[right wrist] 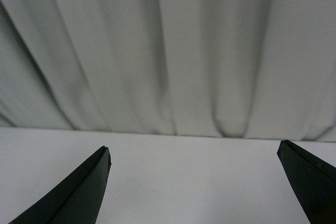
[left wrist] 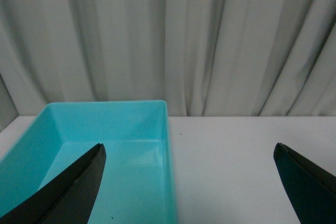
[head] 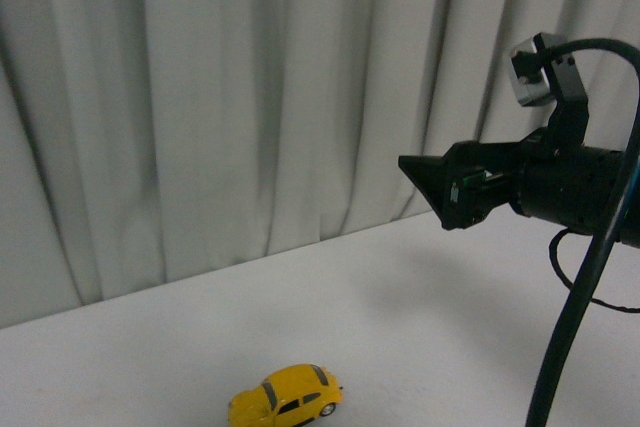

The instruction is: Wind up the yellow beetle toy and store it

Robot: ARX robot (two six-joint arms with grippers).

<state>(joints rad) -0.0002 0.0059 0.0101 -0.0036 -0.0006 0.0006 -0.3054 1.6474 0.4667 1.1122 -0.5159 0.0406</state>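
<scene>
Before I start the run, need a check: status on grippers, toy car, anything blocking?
Left gripper open, facing teal bin. Right gripper open, raised above table. Toy car on table, untouched. Nothing blocking it.

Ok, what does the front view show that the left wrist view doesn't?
Only the front view shows the yellow beetle toy, on its wheels on the white table, and the right gripper held high, apart from it. Only the left wrist view shows a turquoise bin, its visible part empty, and the left gripper, fingers spread. Both show the table and the grey curtain behind.
</scene>
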